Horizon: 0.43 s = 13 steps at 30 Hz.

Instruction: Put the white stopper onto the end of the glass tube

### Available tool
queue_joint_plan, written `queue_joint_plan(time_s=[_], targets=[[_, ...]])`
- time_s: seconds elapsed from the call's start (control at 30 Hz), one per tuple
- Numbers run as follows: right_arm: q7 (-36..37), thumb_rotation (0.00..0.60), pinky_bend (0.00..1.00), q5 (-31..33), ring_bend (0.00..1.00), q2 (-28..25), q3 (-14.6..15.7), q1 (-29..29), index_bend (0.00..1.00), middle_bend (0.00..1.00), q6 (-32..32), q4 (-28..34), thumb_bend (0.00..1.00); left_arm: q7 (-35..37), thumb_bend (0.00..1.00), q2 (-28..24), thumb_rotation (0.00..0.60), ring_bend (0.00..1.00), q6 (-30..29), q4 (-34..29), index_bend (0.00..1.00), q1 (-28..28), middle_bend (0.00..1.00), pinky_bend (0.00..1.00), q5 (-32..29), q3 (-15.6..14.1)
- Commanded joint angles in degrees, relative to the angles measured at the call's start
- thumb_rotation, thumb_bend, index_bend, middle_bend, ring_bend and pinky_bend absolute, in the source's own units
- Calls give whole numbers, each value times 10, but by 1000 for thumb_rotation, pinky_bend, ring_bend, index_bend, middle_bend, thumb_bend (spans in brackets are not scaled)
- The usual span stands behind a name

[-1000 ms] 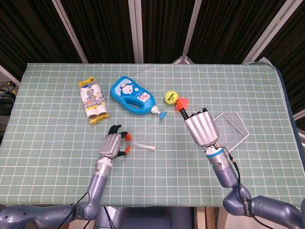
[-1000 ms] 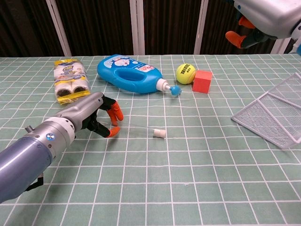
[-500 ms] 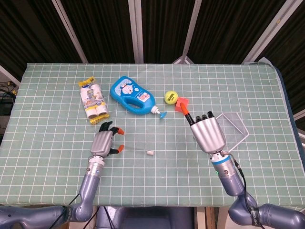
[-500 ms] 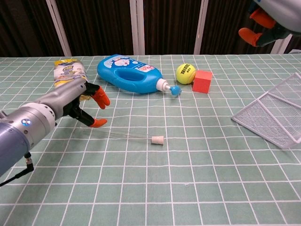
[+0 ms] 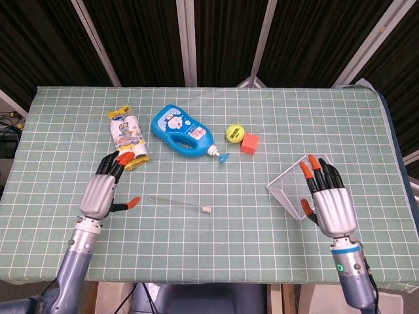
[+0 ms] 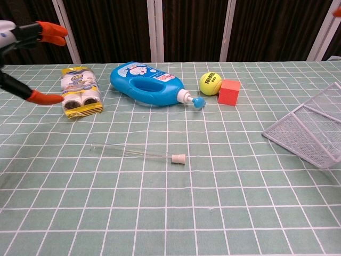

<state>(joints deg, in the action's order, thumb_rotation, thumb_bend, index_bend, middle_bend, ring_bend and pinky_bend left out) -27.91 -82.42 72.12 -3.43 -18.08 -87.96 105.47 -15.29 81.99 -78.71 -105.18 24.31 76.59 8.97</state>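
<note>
The thin glass tube (image 5: 175,203) (image 6: 130,152) lies flat on the green checked cloth, with the white stopper (image 5: 207,209) (image 6: 179,158) on its right end. My left hand (image 5: 103,190) (image 6: 24,48) hovers open to the left of the tube, fingers spread, clear of it. My right hand (image 5: 327,201) is raised near the table's right front, open and holding nothing, over the wire basket.
A blue detergent bottle (image 5: 181,131) (image 6: 150,85), a yellow-wrapped pack (image 5: 128,140) (image 6: 80,92), a tennis ball (image 5: 234,133) (image 6: 210,83) and a red cube (image 5: 249,143) (image 6: 229,92) lie behind the tube. A wire mesh basket (image 5: 288,191) (image 6: 309,128) sits at the right.
My left hand let go of the tube and drew back to the left and up. My right hand pulled back toward the table's right front. The tube with its stopper stays on the cloth.
</note>
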Motion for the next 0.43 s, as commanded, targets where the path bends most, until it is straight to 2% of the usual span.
queue_joint_plan(time_s=[0.03, 0.2, 0.43], targets=[[89, 600, 48, 14, 0, -49, 56, 64, 0, 0, -11, -3, 267, 42, 142, -84, 600, 0, -60, 10, 49, -67, 44, 0, 92, -80], [133, 600, 11, 8, 0, -80, 81, 98, 0, 0, -20, -25, 251, 94, 128, -144, 600, 0, -127, 46, 32, -135, 23, 0, 135, -138], [156, 600, 11, -40, 0, -87, 83, 128, 0, 0, -68, -74, 251, 160, 127, -172, 600, 0, -190, 101, 32, -184, 19, 0, 162, -154]])
